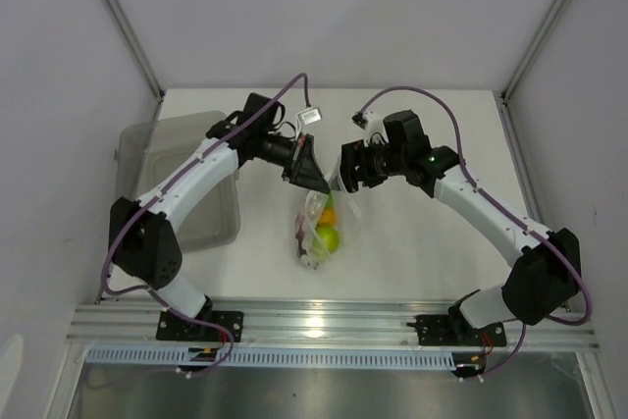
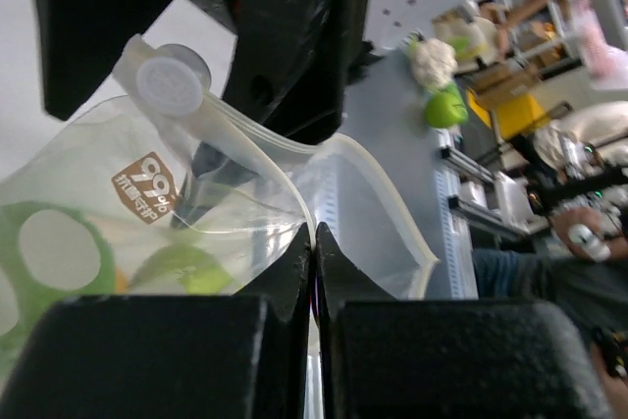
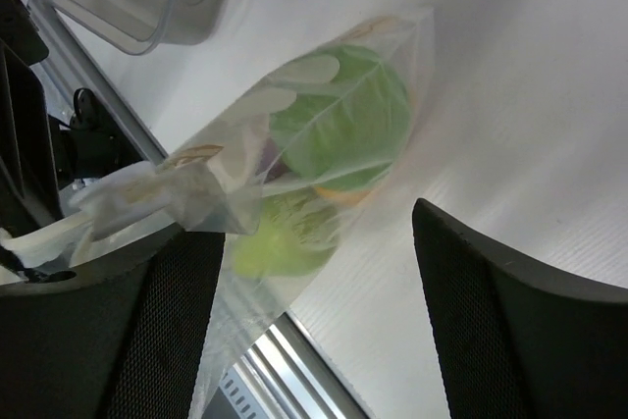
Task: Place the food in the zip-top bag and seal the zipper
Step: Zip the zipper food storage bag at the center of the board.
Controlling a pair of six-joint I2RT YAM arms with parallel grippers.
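The grey bin (image 1: 177, 179) sat at far left; my left fingers (image 2: 289, 287) were pressed together on the mouth edge of the zip-top bag (image 1: 322, 228), over the middle of the bench (image 1: 422, 242), with the food (image 1: 328, 237) showing inside. My right fingers (image 3: 510, 321) stood spread beside that mouth, holding nothing. I judged sealing was in hand: next, the right fingers should pinch the zipper (image 2: 265, 159) and run along it.

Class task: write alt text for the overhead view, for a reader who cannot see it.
The left pincer, shut, pinches the top edge of a clear bag holding toy fruit over a white table; the right pincer stands open beside it.
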